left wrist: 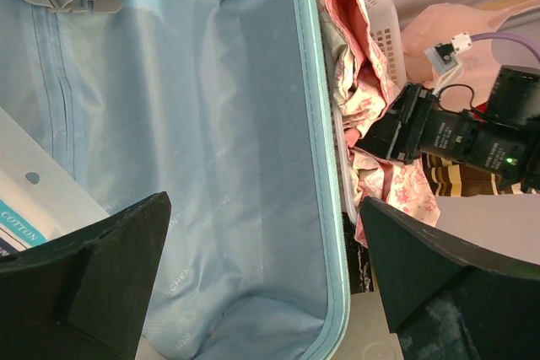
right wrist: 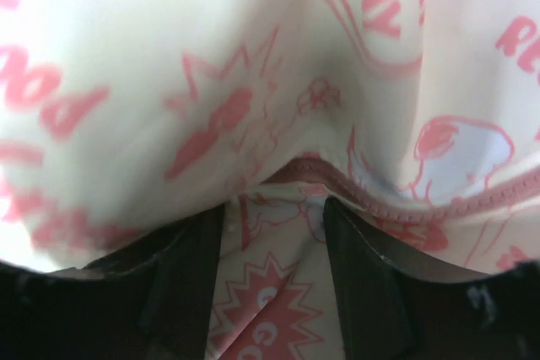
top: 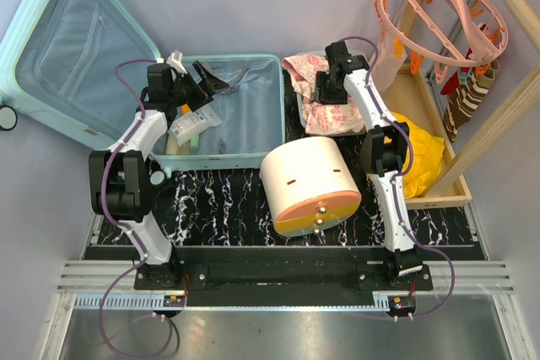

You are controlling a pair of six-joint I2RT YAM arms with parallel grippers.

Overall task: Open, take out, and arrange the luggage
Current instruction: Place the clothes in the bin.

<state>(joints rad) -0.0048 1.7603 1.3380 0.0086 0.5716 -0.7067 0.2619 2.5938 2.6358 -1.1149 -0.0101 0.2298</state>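
The pale mint-blue luggage (top: 245, 107) lies open at the back of the table, its lid (top: 67, 48) leaning back to the left. My left gripper (top: 198, 90) hovers open over the grey-blue lining (left wrist: 211, 107), and nothing sits between its fingertips (left wrist: 263, 217). My right gripper (top: 325, 86) is pushed down into a cream cloth with pink print (top: 325, 99) that lies in a white basket (left wrist: 384, 27) just right of the luggage. Its jaws (right wrist: 274, 217) stand apart with the cloth (right wrist: 253, 56) bunched between and over them.
White packets and a tube (top: 192, 124) lie in the luggage's left end. A cream cylinder with an orange end (top: 308, 183) rests on the marble mat in front. A yellow bundle (top: 422, 153), a wooden rack (top: 498, 115) and a pink clip hanger (top: 443, 14) stand at the right.
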